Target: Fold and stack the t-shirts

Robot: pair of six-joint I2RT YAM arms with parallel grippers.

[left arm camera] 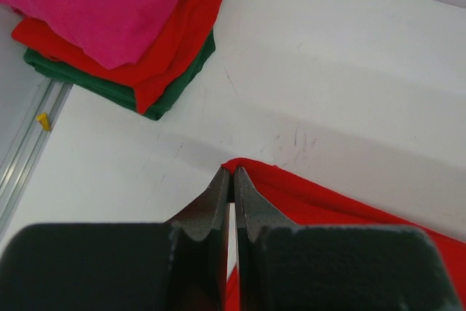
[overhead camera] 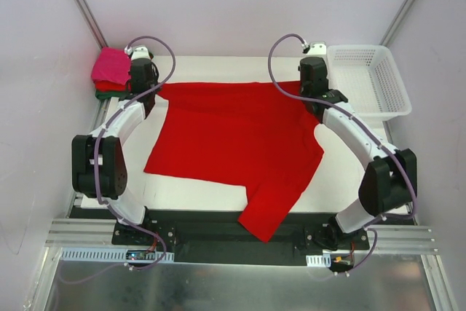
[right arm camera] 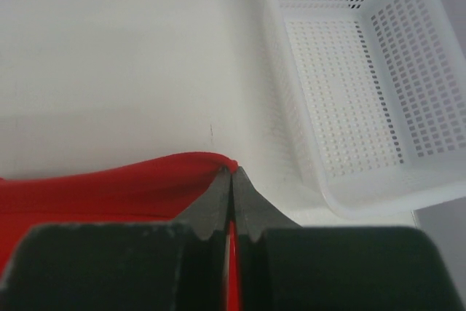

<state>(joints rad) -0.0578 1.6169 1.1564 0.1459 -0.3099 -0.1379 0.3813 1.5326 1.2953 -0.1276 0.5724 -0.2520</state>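
Note:
A big bright red t-shirt (overhead camera: 233, 136) lies spread on the white table, one part hanging over the near edge. My left gripper (overhead camera: 149, 92) is shut on its far left corner; in the left wrist view the gripper (left arm camera: 233, 174) pinches the red cloth (left arm camera: 328, 205). My right gripper (overhead camera: 314, 96) is shut on the far right corner, and the right wrist view shows the gripper (right arm camera: 231, 172) pinching the red shirt's edge (right arm camera: 109, 180). A stack of folded t-shirts (overhead camera: 111, 71) sits at the far left: hot pink (left arm camera: 95, 5) on top, red (left arm camera: 156, 63), dark green (left arm camera: 109, 89) below.
A white plastic lattice basket (overhead camera: 368, 81) stands at the far right of the table; it shows close to my right gripper as the basket (right arm camera: 364, 85). Grey walls close in the back and sides. A metal rail (left arm camera: 29, 151) runs along the table's left edge.

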